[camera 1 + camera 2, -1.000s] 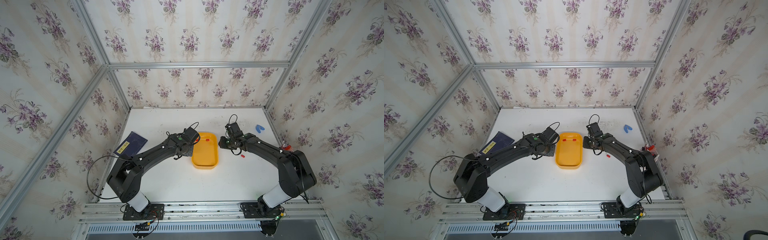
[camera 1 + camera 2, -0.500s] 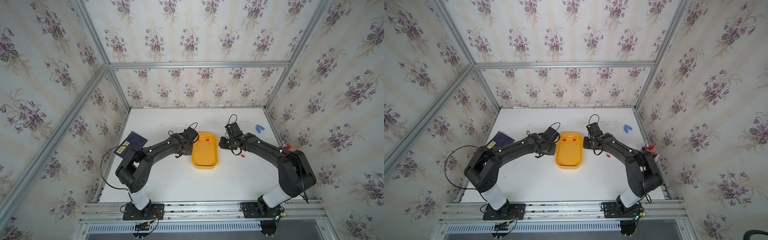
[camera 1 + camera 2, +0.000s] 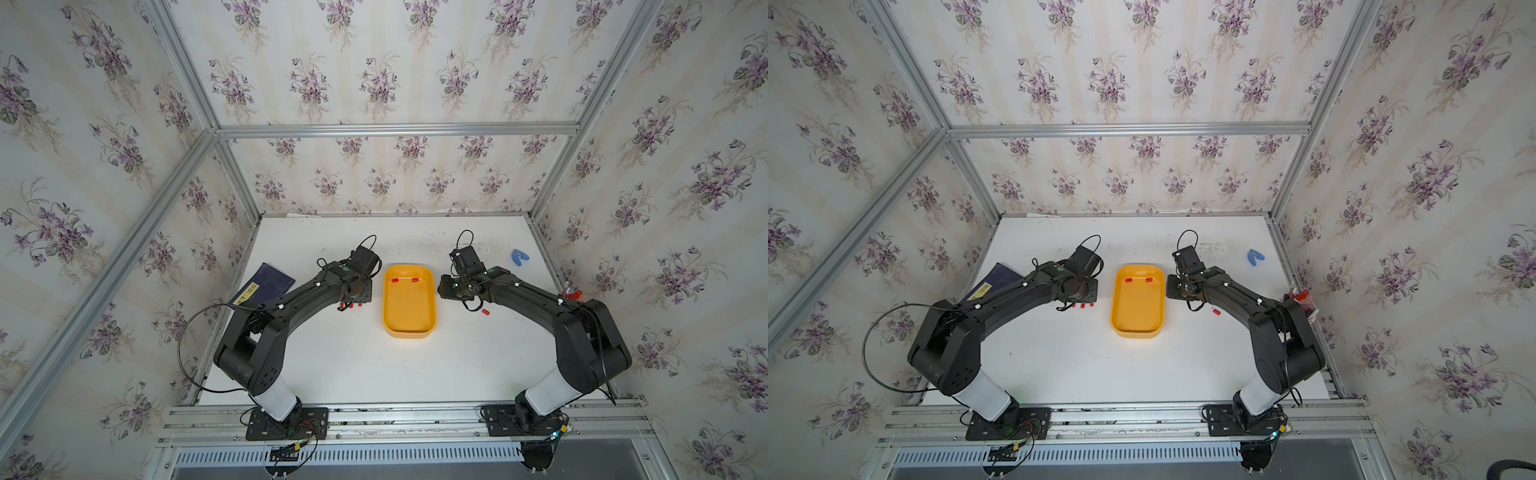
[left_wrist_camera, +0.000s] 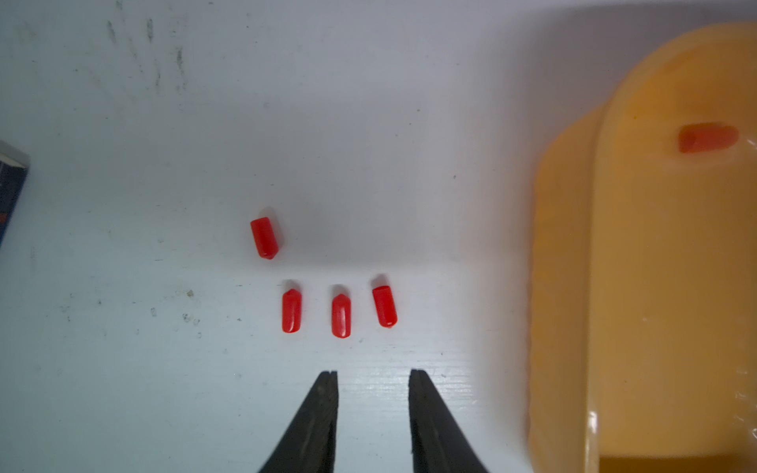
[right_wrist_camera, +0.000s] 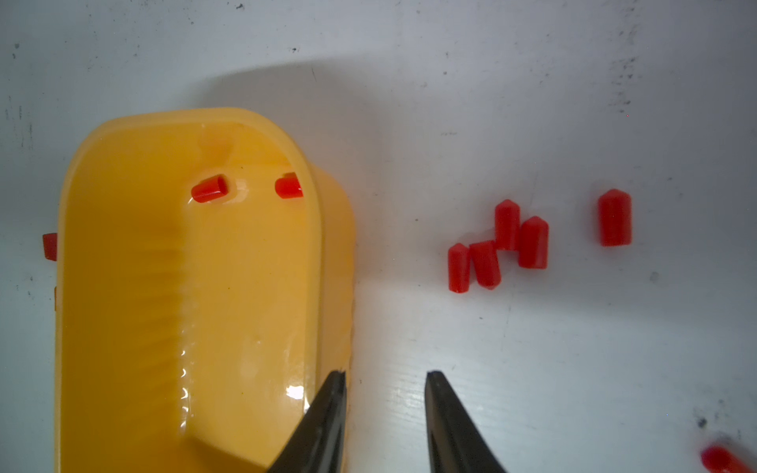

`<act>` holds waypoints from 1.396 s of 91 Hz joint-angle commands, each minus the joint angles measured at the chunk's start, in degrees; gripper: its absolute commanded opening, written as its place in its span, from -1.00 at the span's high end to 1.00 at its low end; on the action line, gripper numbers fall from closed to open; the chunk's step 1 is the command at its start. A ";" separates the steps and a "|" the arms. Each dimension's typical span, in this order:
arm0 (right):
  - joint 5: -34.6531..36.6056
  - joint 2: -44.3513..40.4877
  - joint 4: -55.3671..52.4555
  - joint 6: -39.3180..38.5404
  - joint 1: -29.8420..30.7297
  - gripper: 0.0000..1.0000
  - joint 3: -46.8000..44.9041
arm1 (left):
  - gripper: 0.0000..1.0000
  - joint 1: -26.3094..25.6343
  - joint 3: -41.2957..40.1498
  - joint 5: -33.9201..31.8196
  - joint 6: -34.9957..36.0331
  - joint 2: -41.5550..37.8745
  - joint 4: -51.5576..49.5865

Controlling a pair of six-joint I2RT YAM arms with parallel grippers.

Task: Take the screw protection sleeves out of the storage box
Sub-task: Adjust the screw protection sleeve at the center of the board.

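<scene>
The yellow-orange storage box (image 3: 409, 316) lies mid-table between both arms, with two red screw protection sleeves (image 3: 395, 280) at its far end; both also show in the right wrist view (image 5: 209, 188). My left gripper (image 4: 372, 372) stands open and empty over the table left of the box, just short of several sleeves (image 4: 341, 315) lying there. My right gripper (image 5: 385, 373) is open and empty at the box's right side, one finger over the rim (image 5: 315, 254). Several more sleeves (image 5: 532, 242) lie on the table beyond it. One sleeve (image 3: 484, 311) lies under the right forearm.
A dark navy booklet (image 3: 264, 286) lies at the left edge. A small blue object (image 3: 519, 257) sits at the back right. A clear bag with red-capped items (image 3: 573, 295) is at the right edge. Papered walls and metal rails enclose the table.
My left gripper has opened and holds nothing, and the left arm has shifted its pose beside the box. The right arm has not moved.
</scene>
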 commanded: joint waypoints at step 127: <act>-1.09 1.01 1.29 -0.91 0.42 0.23 -0.49 | 0.20 18.04 1.50 6.98 0.82 15.59 8.99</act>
